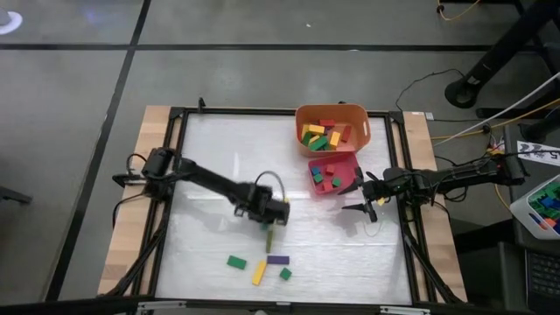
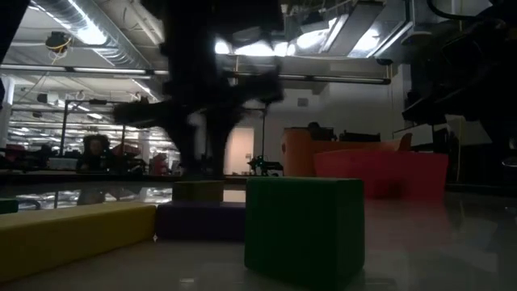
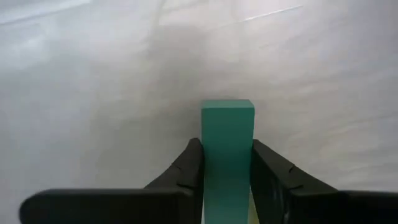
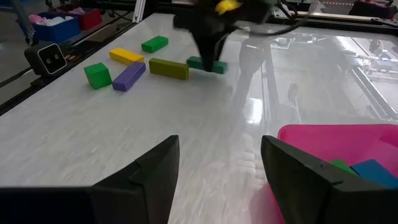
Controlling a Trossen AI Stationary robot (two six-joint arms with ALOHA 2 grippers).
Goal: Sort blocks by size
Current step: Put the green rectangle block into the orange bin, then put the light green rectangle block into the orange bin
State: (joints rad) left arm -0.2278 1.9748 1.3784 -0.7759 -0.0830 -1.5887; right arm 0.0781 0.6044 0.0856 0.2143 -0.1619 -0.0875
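Green bar block [image 3: 227, 149] pinched in left claw [image 3: 227, 171], right claw [image 4: 217, 171] spread beside pink tray [image 4: 336, 140]

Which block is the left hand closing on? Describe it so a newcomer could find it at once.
On the white table, follow the left arm to its left hand near the middle. Between its fingers lies a teal-green bar, apart from the loose blocks nearer the front edge, the only one being gripped.

Loose blocks [image 1: 259, 266] near the table's [image 1: 210, 175] front edge, bin [image 1: 332, 128] behind tray [image 1: 335, 175] at right rear.
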